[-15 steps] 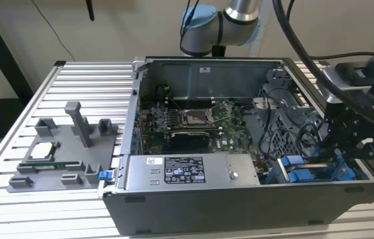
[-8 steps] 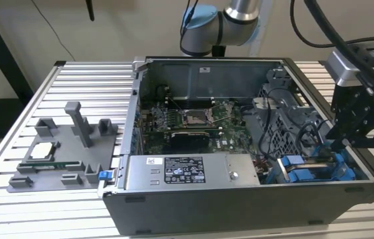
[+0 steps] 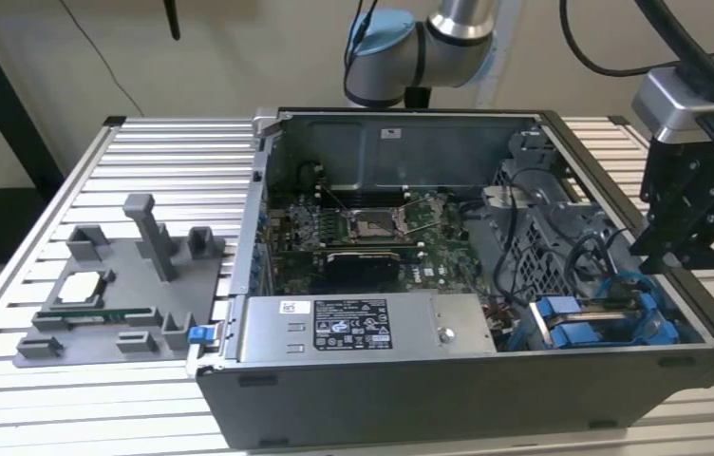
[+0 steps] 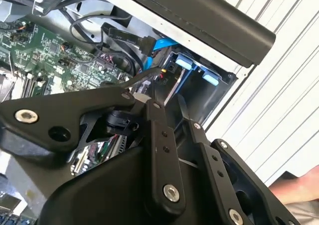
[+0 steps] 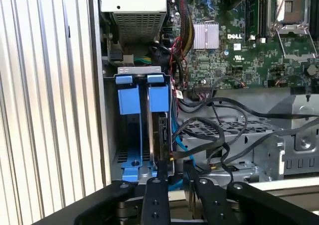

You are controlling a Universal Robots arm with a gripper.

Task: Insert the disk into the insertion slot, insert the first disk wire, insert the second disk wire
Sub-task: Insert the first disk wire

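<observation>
Slatted table (image 3: 141, 152); tool (image 5: 175, 166) hovers near insertion slot (image 5: 142, 130).

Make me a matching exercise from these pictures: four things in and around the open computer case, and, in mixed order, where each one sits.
1. power-supply box
2. processor socket
3. insertion slot
4. grey fixture

A. on the slatted table, outside the case
B. case corner at the exterior view's right
C. middle of the green board
D. along the case wall nearest the exterior camera

Pairs: 1-D, 2-C, 3-B, 4-A
</observation>
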